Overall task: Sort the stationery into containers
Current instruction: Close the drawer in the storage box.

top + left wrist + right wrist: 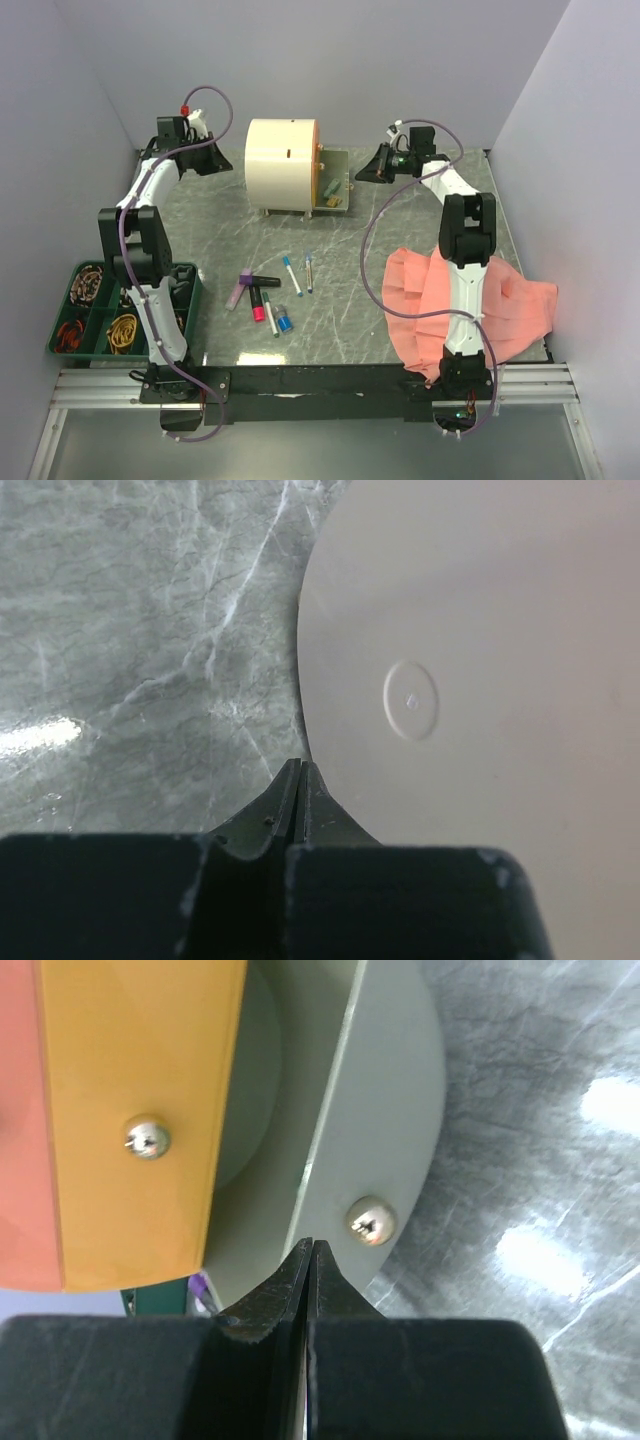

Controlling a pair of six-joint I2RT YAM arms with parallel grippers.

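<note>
Closest to my overhead view is the metal rail with both arm bases bolted to it, and beyond it stretches the grey-green marbled tabletop, glossy enough to throw bright glare patches in both wrist views. Pale, plain walls close the space in on three sides. The stationery lies loose in the middle of the tabletop: a purple marker touching a black-and-pink marker, two white pens with blue caps just beyond them, and another pen with a blue piece nearer to me. At the far side stands the cream drum cabinet, and one drawer is pulled out on its right with a few small bits inside. My left arm reaches to the cabinet's left, its jaws clenched on nothing, tips right at the edge of the flat cream face; I cannot tell whether they touch it. My right arm reaches toward the open drawer, jaws pressed together and empty, tips just beside the knob on the grey-green drawer front, with a yellow-orange drawer front to its left. A salmon-pink cloth is bunched around the right arm's base, and a green divided bin sits by the left one.
</note>
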